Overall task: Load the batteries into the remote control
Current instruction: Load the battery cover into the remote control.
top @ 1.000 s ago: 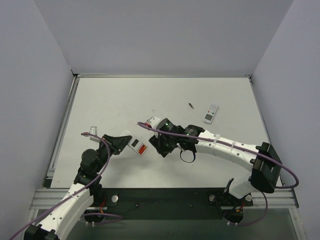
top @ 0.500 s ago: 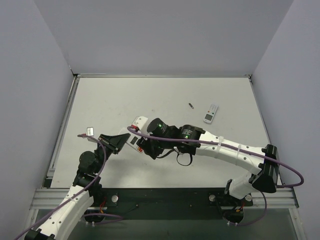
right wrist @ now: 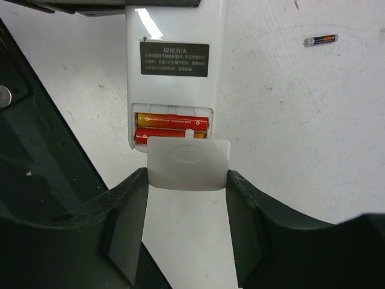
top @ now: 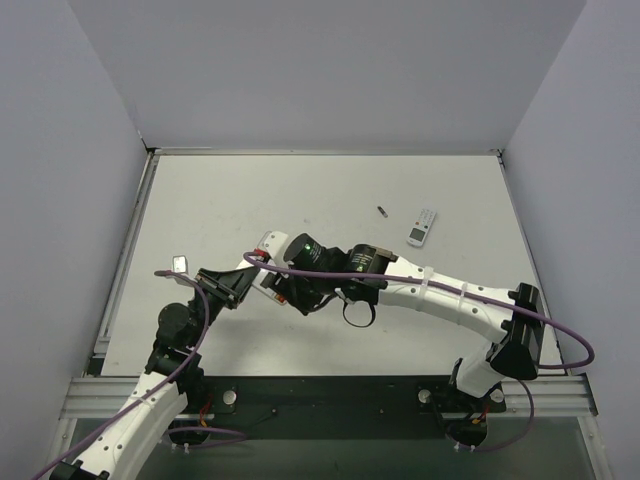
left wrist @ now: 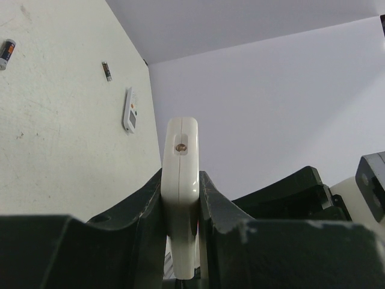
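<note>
- Black left gripper, left of centre, is clamped tight on the remote control, gripping it edge-on.
- White back of the remote is turned up; the batteries, both red, lie side by side in the open bay.
- Right gripper pinches a white battery cover at the bay's edge.
- Far right on the table: a white-faced remote, with a small dark cell near it.
</note>
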Tool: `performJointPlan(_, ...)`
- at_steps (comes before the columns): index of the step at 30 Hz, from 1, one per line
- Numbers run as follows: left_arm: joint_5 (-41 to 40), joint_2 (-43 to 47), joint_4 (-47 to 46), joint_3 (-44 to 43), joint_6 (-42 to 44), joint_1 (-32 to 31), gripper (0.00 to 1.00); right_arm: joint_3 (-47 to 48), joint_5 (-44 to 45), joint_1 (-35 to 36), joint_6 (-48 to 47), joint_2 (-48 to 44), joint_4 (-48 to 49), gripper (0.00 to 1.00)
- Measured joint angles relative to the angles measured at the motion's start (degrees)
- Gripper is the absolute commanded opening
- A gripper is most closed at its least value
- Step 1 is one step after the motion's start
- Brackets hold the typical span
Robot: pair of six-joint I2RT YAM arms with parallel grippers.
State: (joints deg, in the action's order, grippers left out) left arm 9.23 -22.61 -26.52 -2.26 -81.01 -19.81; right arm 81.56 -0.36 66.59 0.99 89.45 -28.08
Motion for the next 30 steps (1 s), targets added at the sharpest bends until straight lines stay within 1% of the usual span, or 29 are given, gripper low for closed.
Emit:
performJointPlan(12, 0.02, -0.02, 2.23, 0.00, -1.99, 0.00, 0.00, 4.24, 0.15, 0.26, -1.31, 1.60, -1.38, 0.43)
performJointPlan(19, 0.00, -0.04, 3.21, 0.00, -2.86, 0.00, 0.00, 6.16, -0.07, 0.26, -1.27, 4.70, -3.82, 0.44)
performJointPlan(30, 0.00, -0.09, 3.26, 0.00, -4.35, 0.00, 0.00, 9.14, -2.03, 0.28, -1.25, 6.25, -7.17, 0.45)
